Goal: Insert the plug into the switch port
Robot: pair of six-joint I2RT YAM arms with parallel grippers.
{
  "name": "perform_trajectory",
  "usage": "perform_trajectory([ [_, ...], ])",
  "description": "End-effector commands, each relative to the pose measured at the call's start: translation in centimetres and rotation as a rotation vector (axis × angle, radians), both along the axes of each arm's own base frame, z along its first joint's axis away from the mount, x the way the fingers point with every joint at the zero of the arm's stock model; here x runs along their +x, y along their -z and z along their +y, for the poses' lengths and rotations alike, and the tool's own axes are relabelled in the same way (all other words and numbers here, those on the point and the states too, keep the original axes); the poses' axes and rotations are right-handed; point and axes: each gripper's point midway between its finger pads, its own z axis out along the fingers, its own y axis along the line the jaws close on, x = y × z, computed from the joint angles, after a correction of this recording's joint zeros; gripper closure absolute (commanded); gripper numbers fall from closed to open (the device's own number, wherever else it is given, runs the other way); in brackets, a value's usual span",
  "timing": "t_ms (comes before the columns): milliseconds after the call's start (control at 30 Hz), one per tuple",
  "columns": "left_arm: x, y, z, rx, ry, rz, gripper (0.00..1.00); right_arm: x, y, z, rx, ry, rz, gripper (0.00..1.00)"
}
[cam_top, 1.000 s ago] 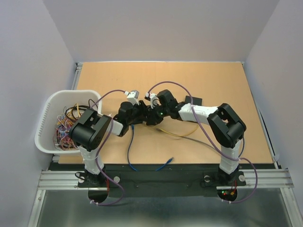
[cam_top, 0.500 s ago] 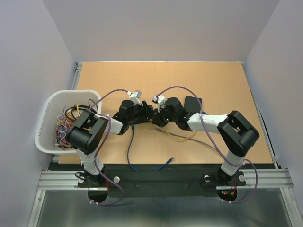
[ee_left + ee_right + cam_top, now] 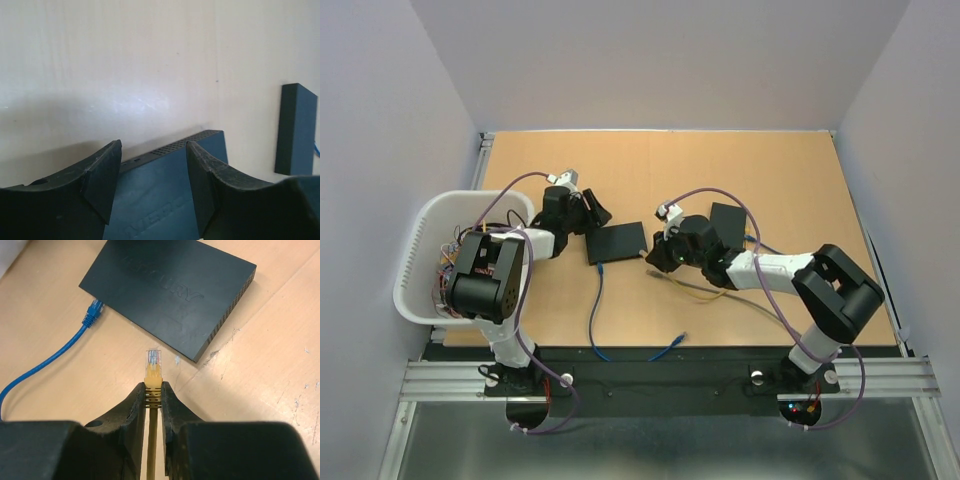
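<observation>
While my right gripper [image 3: 152,388] is clamped on the yellow cable [image 3: 152,452] just behind its plug [image 3: 153,361], the plug points at the switch [image 3: 170,287], with a strip of bare table [image 3: 260,365] between them. A blue cable [image 3: 45,365] meets the switch's edge left of my plug. My left gripper [image 3: 154,155] hangs with fingers apart over the switch's other end, a second black box [image 3: 295,130] nearby, and a white basket [image 3: 420,240] of wires sits at my far left.

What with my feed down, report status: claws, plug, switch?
Left claw open, beside switch. Right claw shut on yellow plug, short of switch, not inserted. Blue cable at switch's side; gap ahead bare.
</observation>
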Motion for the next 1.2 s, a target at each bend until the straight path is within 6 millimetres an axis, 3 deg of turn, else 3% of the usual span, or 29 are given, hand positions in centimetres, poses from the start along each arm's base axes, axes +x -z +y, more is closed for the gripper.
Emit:
perform_trajectory([
  [0,1.2,0.4,0.5,0.081,0.012,0.023,0.35,1.0,-0.5,1.0,0.043,0.037,-0.019,1.0],
  [133,0.0,2.2,0.2,0.067,0.031,0.088,0.35,2.2,0.3,1.0,0.012,0.08,-0.02,0.99],
  [300,-1.5,2.3,0.2,0.053,0.045,0.103,0.35,3.1,2.8,2.2,-0.03,0.07,0.037,1.0],
  [533,-5.1,3.6,0.6,0.042,0.059,0.146,0.35,4.9,4.5,3.1,-0.058,0.097,0.043,1.0],
  [767,-7.3,4.1,0.0,-0.004,0.076,0.163,0.35,7.0,3.4,4.0,-0.075,0.106,-0.009,0.99],
  [967,-6.3,3.9,0.1,0.013,0.069,0.141,0.35,5.8,1.4,3.3,-0.061,0.084,-0.033,1.0],
  [1000,-6.1,4.0,0.1,0.017,0.067,0.144,0.35,5.7,0.0,3.0,-0.044,0.087,-0.05,1.0],
  [1100,-5.3,3.6,0.0,0.023,0.063,0.124,0.35,4.6,-0.2,1.7,-0.056,0.099,-0.052,0.99],
  [1133,-5.1,3.5,0.0,0.024,0.062,0.119,0.35,4.4,-1.2,1.4,-0.046,0.104,-0.065,1.0],
  [1167,-4.7,3.1,0.0,0.024,0.061,0.107,0.35,3.8,-0.6,0.8,-0.057,0.107,-0.053,0.99],
])
